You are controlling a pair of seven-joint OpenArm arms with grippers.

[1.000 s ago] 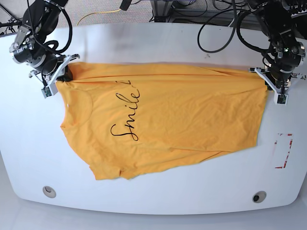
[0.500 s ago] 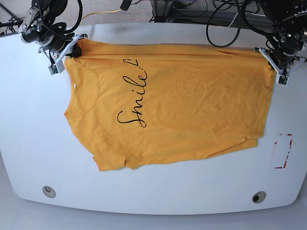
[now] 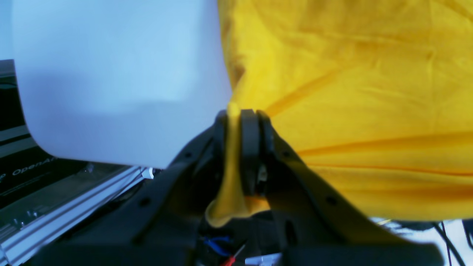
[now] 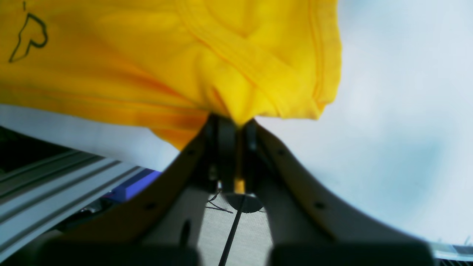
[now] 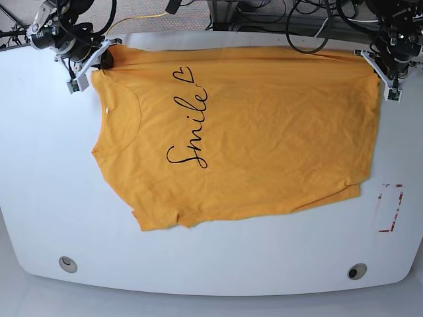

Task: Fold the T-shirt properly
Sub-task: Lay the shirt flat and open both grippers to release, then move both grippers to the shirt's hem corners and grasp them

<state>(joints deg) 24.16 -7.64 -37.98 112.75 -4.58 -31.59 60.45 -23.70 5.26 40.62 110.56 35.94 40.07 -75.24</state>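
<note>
Note the T-shirt [image 5: 251,139] lying spread, print up, across the worktop [image 5: 39,198]. Each hand pinches one far corner: right hand [image 5: 89,63] at upper left, left hand [image 5: 383,66] at upper right, keeping that edge taut for flattening.

My left gripper [image 3: 238,122] and right gripper [image 4: 236,127] are both clamped tight on yellow cloth, my arms reaching to opposite far corners, wrists angled downward, black jaws pressed together.

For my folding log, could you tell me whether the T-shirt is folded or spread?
Spread: the T-shirt lies open on the table, its whole print showing.
</note>
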